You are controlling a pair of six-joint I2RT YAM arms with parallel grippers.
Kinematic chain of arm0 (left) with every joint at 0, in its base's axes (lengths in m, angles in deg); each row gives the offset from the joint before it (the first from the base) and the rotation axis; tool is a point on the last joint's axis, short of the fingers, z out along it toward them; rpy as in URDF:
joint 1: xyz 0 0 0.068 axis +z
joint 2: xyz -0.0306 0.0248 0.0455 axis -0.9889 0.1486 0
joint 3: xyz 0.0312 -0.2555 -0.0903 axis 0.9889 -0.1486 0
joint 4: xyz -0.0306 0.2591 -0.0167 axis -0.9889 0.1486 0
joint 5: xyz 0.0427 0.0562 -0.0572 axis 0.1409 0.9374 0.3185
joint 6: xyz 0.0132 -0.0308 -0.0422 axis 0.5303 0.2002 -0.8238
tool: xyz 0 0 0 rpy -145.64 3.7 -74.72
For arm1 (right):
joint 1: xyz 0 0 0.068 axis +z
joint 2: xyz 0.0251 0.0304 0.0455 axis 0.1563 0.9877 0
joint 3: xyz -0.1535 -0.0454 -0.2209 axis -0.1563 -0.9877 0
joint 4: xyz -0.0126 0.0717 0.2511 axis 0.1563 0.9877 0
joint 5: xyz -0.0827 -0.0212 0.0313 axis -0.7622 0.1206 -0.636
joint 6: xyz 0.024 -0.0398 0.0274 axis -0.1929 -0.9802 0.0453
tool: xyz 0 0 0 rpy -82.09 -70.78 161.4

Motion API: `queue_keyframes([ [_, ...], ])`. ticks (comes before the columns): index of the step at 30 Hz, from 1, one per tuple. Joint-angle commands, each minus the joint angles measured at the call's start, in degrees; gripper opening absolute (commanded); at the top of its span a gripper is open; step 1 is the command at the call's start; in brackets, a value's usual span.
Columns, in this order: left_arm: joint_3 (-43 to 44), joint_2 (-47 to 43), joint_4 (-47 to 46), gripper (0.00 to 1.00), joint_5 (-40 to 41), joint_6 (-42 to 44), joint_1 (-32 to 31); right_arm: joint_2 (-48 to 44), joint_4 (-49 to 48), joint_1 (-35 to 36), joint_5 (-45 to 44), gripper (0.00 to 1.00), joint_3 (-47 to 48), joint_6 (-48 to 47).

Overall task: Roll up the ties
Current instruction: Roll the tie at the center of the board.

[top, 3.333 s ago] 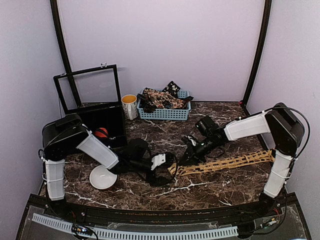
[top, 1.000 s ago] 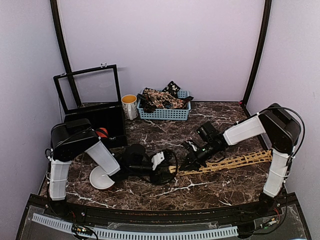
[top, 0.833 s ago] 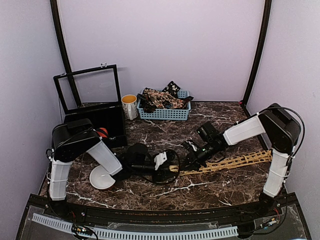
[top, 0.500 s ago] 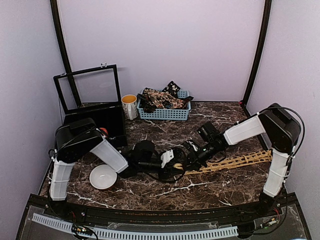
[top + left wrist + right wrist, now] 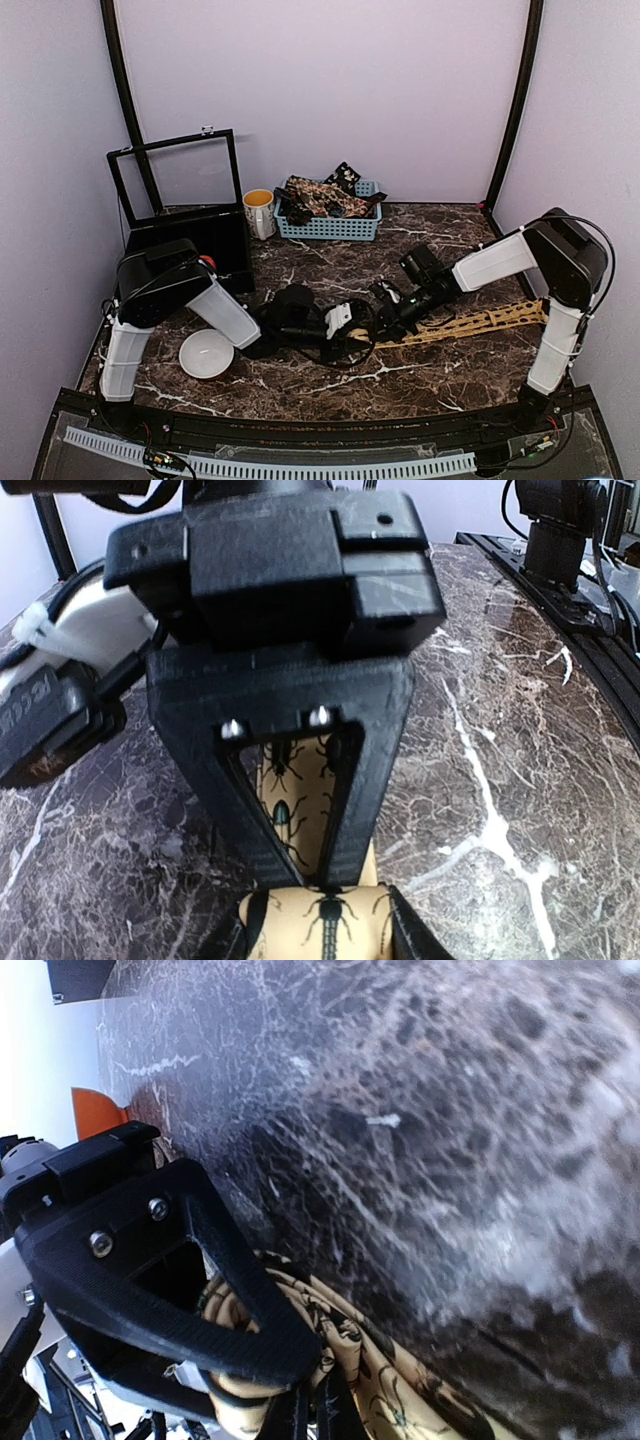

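**Both grippers meet at the mustard tie's end**

Only the left wrist view shows the beetle print. There the left gripper [image 5: 322, 935] holds the mustard tie's [image 5: 322, 920] curled end at half width. The right gripper [image 5: 326, 878] pinches it narrowly. Overhead, the strip trails right across the table [image 5: 300, 385]. Behind, a pale blue basket [image 5: 330, 230] holds dark ties [image 5: 318, 195].

Dark marble table [image 5: 430, 240] bears tie [image 5: 480, 323], bowl [image 5: 207, 353], mug [image 5: 259, 212], basket [image 5: 330, 228], case [image 5: 205, 245].

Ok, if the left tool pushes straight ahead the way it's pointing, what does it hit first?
The right tool: its shut fingertips sit directly ahead of the left tool, pinching the mustard tie. Hardly any gap shows, though depth is unclear.
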Motion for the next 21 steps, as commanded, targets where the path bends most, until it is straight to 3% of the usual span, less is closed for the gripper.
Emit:
queue_keyframes([
  [1, -4.50, 0.85, 13.26, 0.37, 5.33, 1.83, -0.16, -3.31, 3.73, -1.34, -2.76, 0.04, -3.84, 0.23],
  [9, -4.08, 0.31, 19.36, 0.36, 6.45, 2.28, -0.15, -8.85, 0.94, -3.76, 1.09, 0.31, -4.84, 1.87],
  [13, -2.45, 0.45, 21.78, 0.36, 6.88, 2.15, -0.15, -8.92, 0.96, -3.25, 1.69, 0.33, -3.77, 2.72],
  [17, -1.81, 0.45, 22.64, 0.36, 7.00, 2.08, -0.15, -8.59, 1.07, -2.63, 1.41, 0.23, -2.72, 3.10],
  [21, -1.97, 0.13, 21.77, 0.38, 6.69, 0.82, -0.15, -6.54, 3.38, -2.40, -0.56, 0.00, -1.79, 1.33],
])
